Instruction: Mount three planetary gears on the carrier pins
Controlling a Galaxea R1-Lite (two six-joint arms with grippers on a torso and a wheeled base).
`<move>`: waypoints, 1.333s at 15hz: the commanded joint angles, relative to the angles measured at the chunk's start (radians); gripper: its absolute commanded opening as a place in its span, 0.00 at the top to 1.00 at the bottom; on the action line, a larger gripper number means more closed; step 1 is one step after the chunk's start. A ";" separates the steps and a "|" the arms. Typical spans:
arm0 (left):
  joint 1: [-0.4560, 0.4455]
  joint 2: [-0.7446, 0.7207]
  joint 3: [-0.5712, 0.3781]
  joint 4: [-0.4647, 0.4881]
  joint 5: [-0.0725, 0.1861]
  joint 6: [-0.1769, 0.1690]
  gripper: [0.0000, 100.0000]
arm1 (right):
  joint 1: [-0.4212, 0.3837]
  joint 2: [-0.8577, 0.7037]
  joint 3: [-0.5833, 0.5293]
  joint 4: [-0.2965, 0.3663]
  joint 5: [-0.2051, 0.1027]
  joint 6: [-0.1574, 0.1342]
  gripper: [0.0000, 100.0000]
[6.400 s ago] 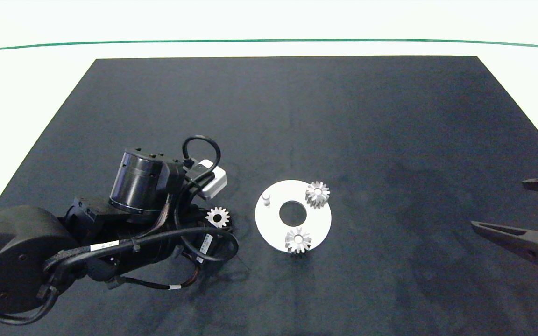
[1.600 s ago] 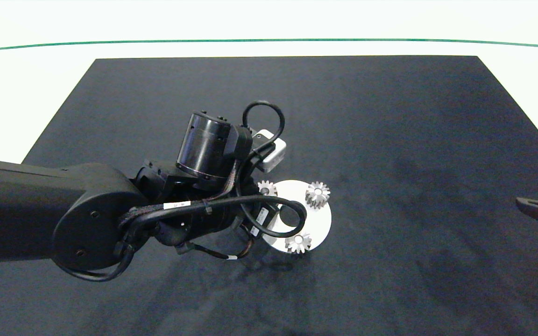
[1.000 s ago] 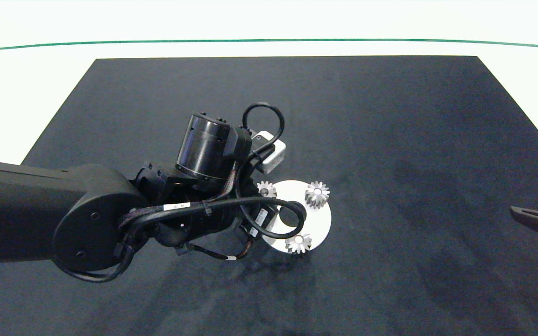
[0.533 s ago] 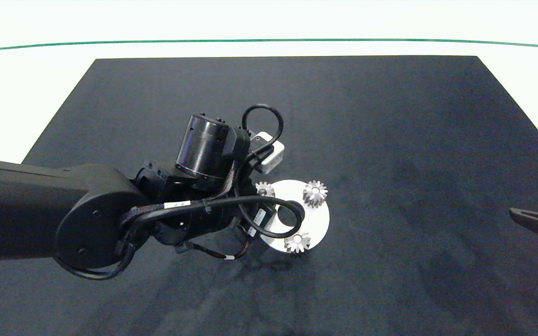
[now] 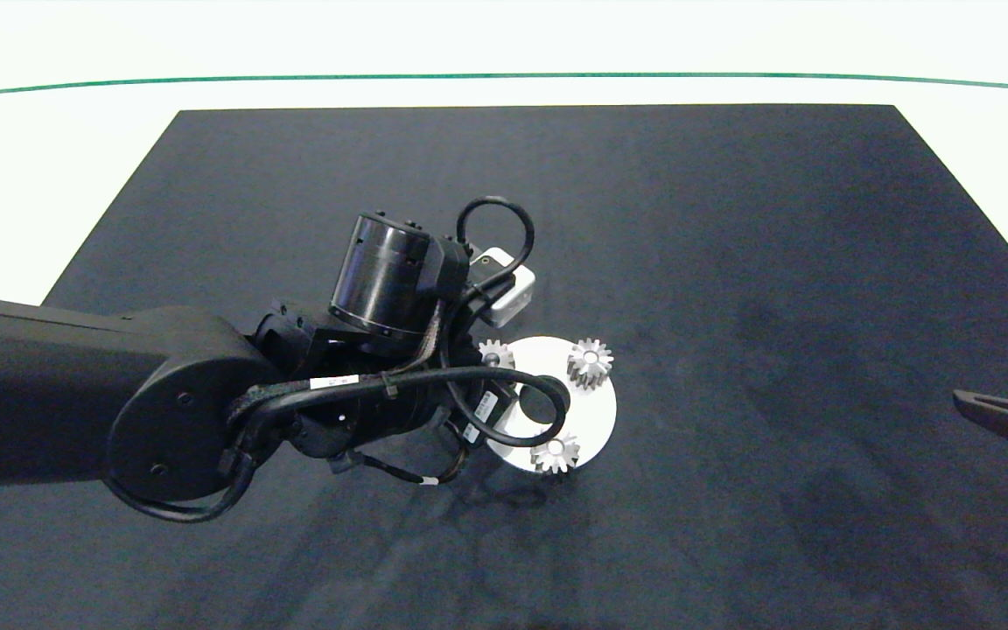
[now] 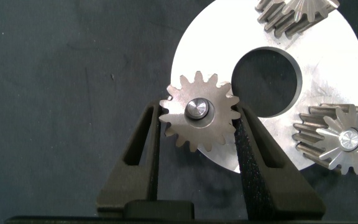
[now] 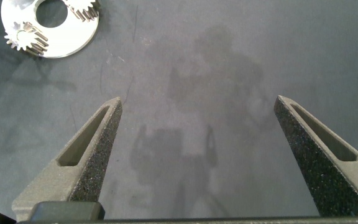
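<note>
The white disc (image 5: pixel 596 411) lies mid-table with a silver planetary gear on each of its three carrier pins. Two gears (image 5: pixel 590 361) (image 5: pixel 555 452) stand free. The third gear (image 6: pixel 197 118) sits on its pin (image 6: pixel 197 110) at the disc's left rim (image 6: pixel 328 68). My left gripper (image 6: pixel 197 115) is letting go of it, one finger against each side of its teeth. In the head view this gear (image 5: pixel 495 353) peeks out beside the left wrist. My right gripper (image 7: pixel 197 102) hangs open over bare mat at the far right, one of its fingers (image 5: pixel 1003 416) showing.
The dark mat (image 5: pixel 731 219) covers the table, with white table surface and a green line (image 5: pixel 504 75) beyond it. The left arm's bulk (image 5: pixel 163 420) covers the mat left of the disc. The disc also shows far off in the right wrist view (image 7: pixel 73 34).
My left gripper carried the third gear from the mat to the disc's left pin. In the last second the disc and its gears slid slightly left; the right gripper drew back to the right edge.
</note>
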 commanded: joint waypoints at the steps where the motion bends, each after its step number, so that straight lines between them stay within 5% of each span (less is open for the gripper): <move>1: 0.001 -0.001 0.003 -0.001 0.002 0.005 0.00 | 0.001 0.002 0.000 0.002 -0.001 -0.002 0.00; 7: 0.004 -0.021 0.012 0.002 0.002 0.000 0.00 | 0.001 0.002 0.001 0.002 -0.001 -0.002 0.00; 11: 0.119 -0.171 0.061 0.051 0.003 0.006 0.00 | 0.001 0.002 0.001 0.002 0.004 -0.002 0.00; 18: 0.416 -0.863 0.406 0.424 0.003 0.011 0.00 | -0.018 0.004 0.014 0.000 0.001 -0.005 0.00; 20: 0.619 -1.156 0.429 0.616 0.003 0.012 0.00 | -0.128 -0.045 0.014 0.005 -0.019 -0.013 0.00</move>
